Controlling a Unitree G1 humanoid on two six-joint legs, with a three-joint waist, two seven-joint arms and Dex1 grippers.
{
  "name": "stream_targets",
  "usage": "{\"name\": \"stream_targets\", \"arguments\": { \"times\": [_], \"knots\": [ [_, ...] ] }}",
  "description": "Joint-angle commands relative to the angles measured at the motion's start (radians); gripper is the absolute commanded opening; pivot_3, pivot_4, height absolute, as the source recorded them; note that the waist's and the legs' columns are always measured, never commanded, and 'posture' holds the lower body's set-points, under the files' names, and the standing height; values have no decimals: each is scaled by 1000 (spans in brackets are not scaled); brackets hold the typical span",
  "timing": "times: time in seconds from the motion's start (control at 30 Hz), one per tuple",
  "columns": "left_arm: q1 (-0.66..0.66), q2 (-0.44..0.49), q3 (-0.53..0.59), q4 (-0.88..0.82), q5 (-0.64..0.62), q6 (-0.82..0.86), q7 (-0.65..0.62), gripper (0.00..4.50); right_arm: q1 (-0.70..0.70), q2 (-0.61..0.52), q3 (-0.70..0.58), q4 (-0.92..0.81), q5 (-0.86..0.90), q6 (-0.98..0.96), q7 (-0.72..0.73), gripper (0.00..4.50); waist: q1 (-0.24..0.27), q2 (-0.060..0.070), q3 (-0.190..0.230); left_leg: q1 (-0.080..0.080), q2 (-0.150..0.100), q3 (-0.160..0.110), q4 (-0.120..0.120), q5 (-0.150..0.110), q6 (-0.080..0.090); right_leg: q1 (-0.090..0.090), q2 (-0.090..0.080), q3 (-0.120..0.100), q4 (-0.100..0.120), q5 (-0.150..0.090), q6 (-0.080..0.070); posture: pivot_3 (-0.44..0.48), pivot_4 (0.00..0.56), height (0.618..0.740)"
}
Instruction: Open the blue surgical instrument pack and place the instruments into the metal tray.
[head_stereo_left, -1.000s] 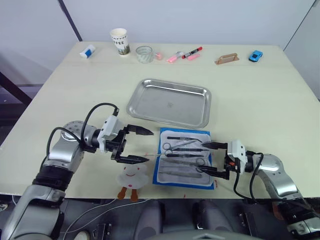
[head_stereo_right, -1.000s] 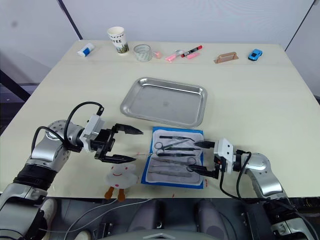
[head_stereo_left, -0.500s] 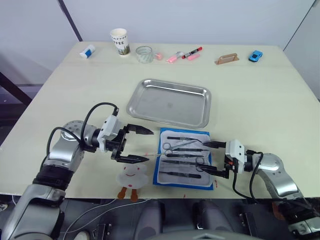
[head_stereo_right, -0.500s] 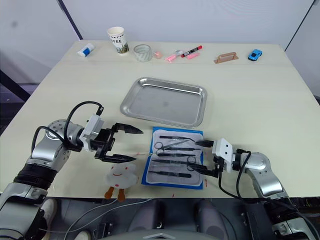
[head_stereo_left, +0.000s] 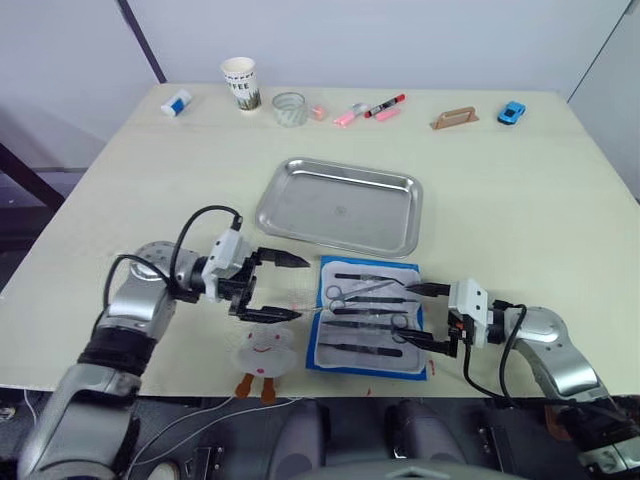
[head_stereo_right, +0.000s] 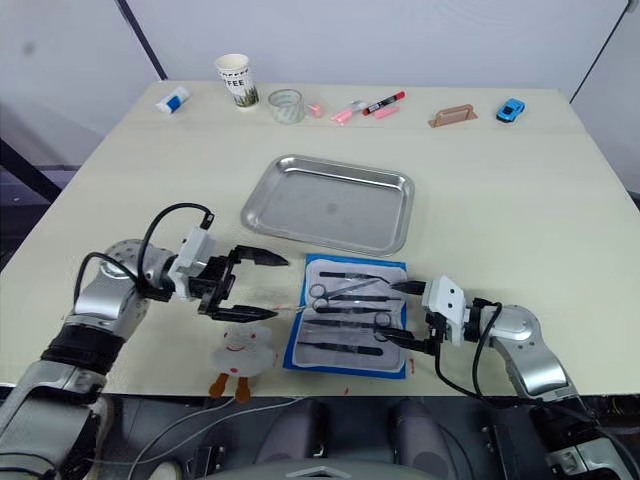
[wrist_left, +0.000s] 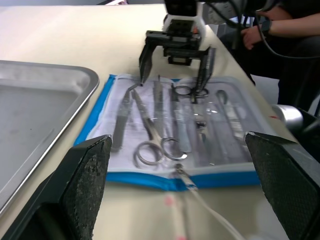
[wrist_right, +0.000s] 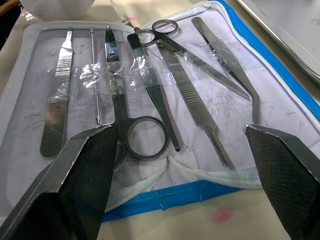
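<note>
The blue surgical instrument pack (head_stereo_left: 368, 315) lies unfolded near the table's front edge, just in front of the metal tray (head_stereo_left: 340, 210), which holds nothing. Several instruments (wrist_right: 145, 105), scissors and forceps among them, lie side by side on its pale lining under clear film. My right gripper (head_stereo_left: 403, 313) is open at the pack's right edge, its fingers (wrist_right: 75, 190) straddling the ring handles. My left gripper (head_stereo_left: 298, 288) is open just left of the pack, low over the table and touching nothing.
A white plush toy (head_stereo_left: 263, 350) lies under my left gripper at the front edge. Along the back edge stand a paper cup (head_stereo_left: 240, 82), a glass (head_stereo_left: 289, 108), markers (head_stereo_left: 370, 108), a wooden block (head_stereo_left: 453, 118) and a blue toy car (head_stereo_left: 511, 110). A person's arm (wrist_left: 280, 30) shows beyond the table.
My left wrist has shifted slightly right toward the pack, with its fingers still open. The right gripper has barely moved.
</note>
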Motion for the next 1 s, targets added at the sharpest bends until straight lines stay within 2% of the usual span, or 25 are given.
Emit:
{"name": "stream_targets", "arguments": {
  "times": [0.03,0.07,0.1,0.17,0.27,0.57,0.8,0.93,1.0],
  "knots": [
    [-50,-49,30,28,50,6,31,4500,12,-7,28,38,-43,5,-1,4399,-1,0,0,0,0,0,0,0,0,0,0,0,0,0,0,0,150,728],
    [-60,-63,29,36,63,10,34,4500,11,-7,29,41,-43,3,0,4399,-2,0,0,0,0,0,0,0,0,0,0,0,0,0,0,0,150,728],
    [-68,-74,27,41,73,7,29,4111,11,-7,29,43,-43,2,0,4500,-4,0,0,0,0,0,0,0,0,0,0,0,0,0,0,0,150,728],
    [-85,-96,30,51,83,15,24,3699,11,-7,31,46,-43,0,-1,4500,-4,0,0,0,0,0,0,0,0,0,0,0,0,0,0,0,150,728],
    [-129,-125,21,106,134,-17,27,2280,14,-6,33,48,-44,-2,-3,4500,-3,0,0,0,0,0,0,0,0,0,0,0,0,0,0,0,150,728],
    [-269,-209,-17,286,282,-102,-7,2280,6,2,36,67,-46,-17,-9,4500,-5,0,0,0,0,0,0,0,0,0,1,0,0,0,0,0,150,728],
    [-322,-264,-38,353,332,-142,-48,2280,0,7,37,78,-47,-25,-13,4500,-7,0,0,0,0,0,0,0,0,0,1,1,0,0,0,0,150,728],
    [-330,-282,-38,381,353,-172,-37,1398,0,8,37,79,-49,-28,-17,4500,-6,0,0,0,0,-1,0,0,0,0,1,1,0,0,0,0,150,728],
    [-331,-286,-36,391,360,-182,-38,1398,1,8,37,79,-49,-29,-18,4500,-6,0,0,0,0,0,0,0,0,0,1,1,0,0,0,0,150,728]
  ]
}}
